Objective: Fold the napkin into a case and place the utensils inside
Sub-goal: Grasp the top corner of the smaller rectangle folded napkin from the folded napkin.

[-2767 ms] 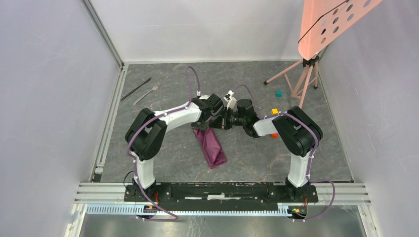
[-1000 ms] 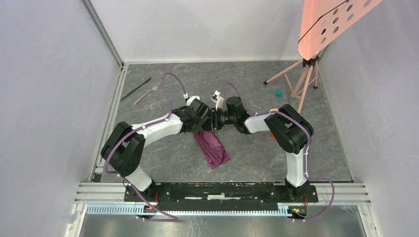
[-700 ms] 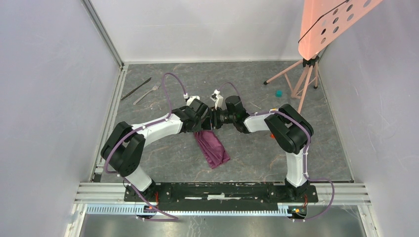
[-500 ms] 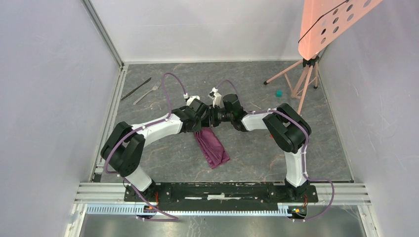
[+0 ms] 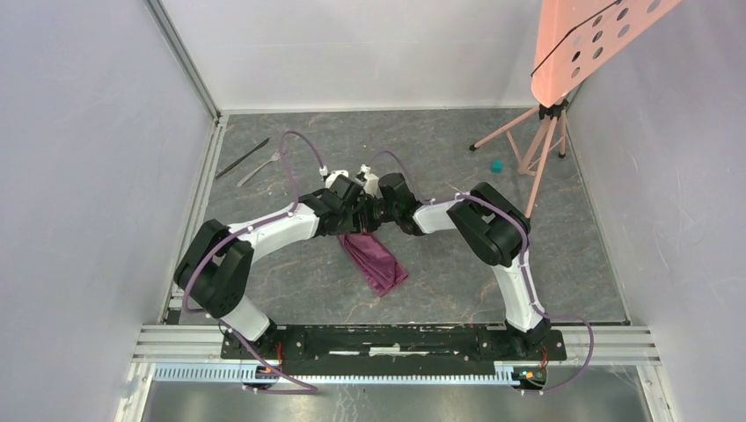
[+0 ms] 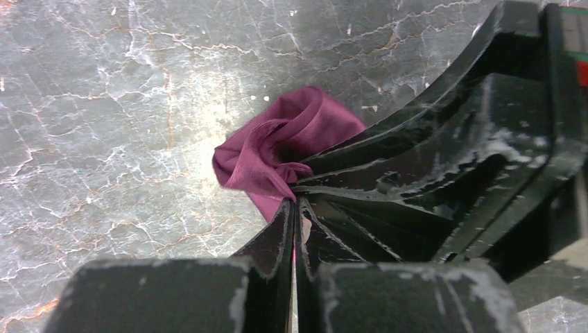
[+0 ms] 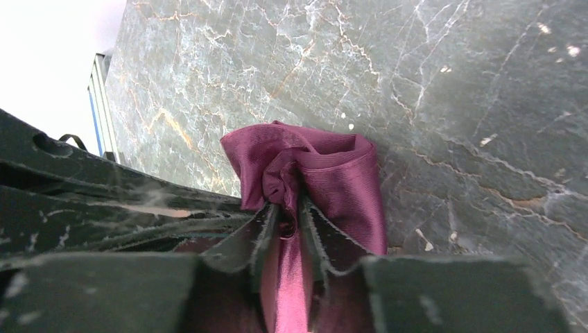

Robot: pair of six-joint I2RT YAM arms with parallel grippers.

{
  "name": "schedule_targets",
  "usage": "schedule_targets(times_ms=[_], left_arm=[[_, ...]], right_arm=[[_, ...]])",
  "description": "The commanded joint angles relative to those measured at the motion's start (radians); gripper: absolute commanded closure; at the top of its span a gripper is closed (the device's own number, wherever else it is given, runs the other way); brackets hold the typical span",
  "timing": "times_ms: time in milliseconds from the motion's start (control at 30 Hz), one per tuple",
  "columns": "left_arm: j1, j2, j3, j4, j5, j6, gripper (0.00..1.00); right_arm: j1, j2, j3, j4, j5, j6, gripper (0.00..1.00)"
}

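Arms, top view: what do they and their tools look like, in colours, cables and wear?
The left arm and right arm have bulky black joint housings joined by white links, with a thin purple cable looping along each. The left tool and right tool are black, their two flat fingers scuffed with whitish scratches and chipped edges.

My grey marble-veined tabletop (image 5: 440, 272) carries a folded plum-purple cloth napkin (image 5: 376, 264) at its middle. At the far left a slim dark knife (image 5: 244, 157) and a silver metal fork (image 5: 264, 165) lie side by side; far right, a small teal cube (image 5: 497, 165).
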Motion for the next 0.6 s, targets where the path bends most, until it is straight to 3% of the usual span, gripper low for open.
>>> schedule_targets(times_ms=[0, 133, 233, 467, 567], left_arm=[[0.01, -0.039, -0.017, 0.083, 0.039, -0.006, 0.98], [0.027, -0.065, -0.05, 0.085, 0.037, 0.001, 0.98], [0.03, -0.072, -0.063, 0.093, 0.047, 0.002, 0.98], [0.03, -0.075, -0.065, 0.094, 0.058, 0.009, 0.98], [0.03, -0.083, -0.063, 0.09, 0.057, 0.014, 0.98]], right_arm=[[-0.003, -0.026, -0.008, -0.068, -0.015, -0.057, 0.72], [-0.037, -0.132, -0.105, -0.008, -0.071, -0.047, 0.57], [-0.057, -0.169, -0.138, 0.019, -0.091, -0.034, 0.53], [-0.07, -0.176, -0.126, 0.028, -0.083, -0.029, 0.55], [-0.066, -0.14, -0.101, 0.042, -0.095, -0.008, 0.65]])
